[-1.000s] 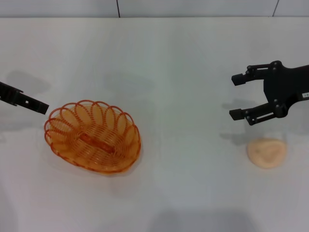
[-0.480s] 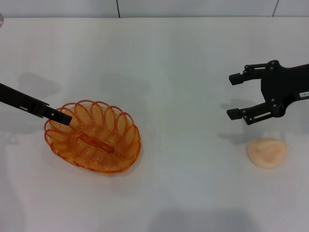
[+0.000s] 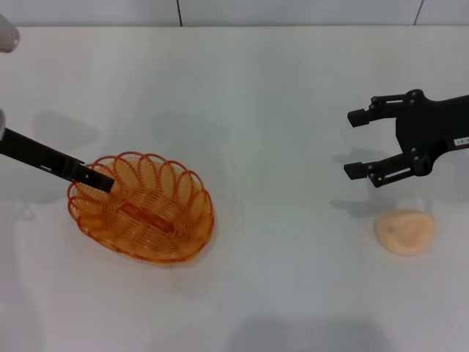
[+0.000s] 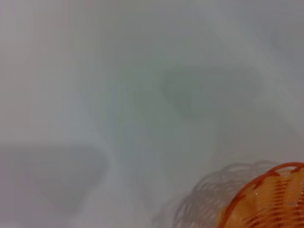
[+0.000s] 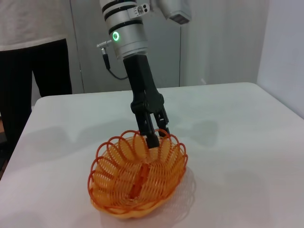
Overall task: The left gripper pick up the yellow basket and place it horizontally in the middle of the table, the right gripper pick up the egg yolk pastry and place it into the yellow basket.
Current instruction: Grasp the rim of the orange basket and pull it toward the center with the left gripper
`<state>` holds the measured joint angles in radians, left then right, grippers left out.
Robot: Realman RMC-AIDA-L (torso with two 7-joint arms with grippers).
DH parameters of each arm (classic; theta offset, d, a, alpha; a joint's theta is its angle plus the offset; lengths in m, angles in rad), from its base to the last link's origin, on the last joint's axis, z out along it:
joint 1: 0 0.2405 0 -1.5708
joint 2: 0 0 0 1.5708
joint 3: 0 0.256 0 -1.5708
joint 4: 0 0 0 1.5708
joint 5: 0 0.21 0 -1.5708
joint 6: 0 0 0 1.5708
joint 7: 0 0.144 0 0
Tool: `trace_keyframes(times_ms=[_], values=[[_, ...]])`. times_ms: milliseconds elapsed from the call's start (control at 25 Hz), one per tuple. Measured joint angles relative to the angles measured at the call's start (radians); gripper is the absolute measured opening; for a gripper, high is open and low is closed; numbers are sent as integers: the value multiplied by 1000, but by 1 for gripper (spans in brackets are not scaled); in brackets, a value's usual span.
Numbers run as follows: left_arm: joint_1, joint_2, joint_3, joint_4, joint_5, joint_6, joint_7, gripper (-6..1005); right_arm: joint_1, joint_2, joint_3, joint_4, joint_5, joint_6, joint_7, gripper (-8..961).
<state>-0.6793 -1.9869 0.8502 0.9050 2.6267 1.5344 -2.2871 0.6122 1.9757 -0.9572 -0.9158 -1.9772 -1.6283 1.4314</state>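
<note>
Straddling the yellow basket's (image 3: 141, 207) far-left rim, the left claw (image 3: 102, 182) is still mostly open, gripping nothing; the right claw (image 3: 357, 144) hovers wide open above the worktop (image 3: 278, 95).

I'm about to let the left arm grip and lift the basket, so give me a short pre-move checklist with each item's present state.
1. Left gripper at the yellow basket rim: ok, its tip is at the far-left rim loops.
2. Rim loop between the jaws: cannot tell; the right wrist view shows one finger inside, one outside, contact unclear.
3. Basket resting flat on the table: ok.
4. Basket holds nothing yet: ok.
5. Right gripper away from the basket: ok, open, hovering beyond the egg yolk pastry.
6. Basket already mid-table: not ok, it lies left.
</note>
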Motion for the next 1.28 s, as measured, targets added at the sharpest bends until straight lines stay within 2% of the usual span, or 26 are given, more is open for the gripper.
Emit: trace_keyframes(times_ms=[160,360,1000,1280], values=[[-4,-3,17,-17,10,-15,-1,682,0,1,0,0,0,10,0,869],[-4,-13,24,-17,17,-22,-4,438,0,3,0,0,0,16,0,868],[5,-21,18,-7,-10,-13,-21,95,-4,8,3,0,0,22,-3,869],[25,-16,16,74,-120,79,-96,83,-12,9,8,-19,2,17,-3,869]])
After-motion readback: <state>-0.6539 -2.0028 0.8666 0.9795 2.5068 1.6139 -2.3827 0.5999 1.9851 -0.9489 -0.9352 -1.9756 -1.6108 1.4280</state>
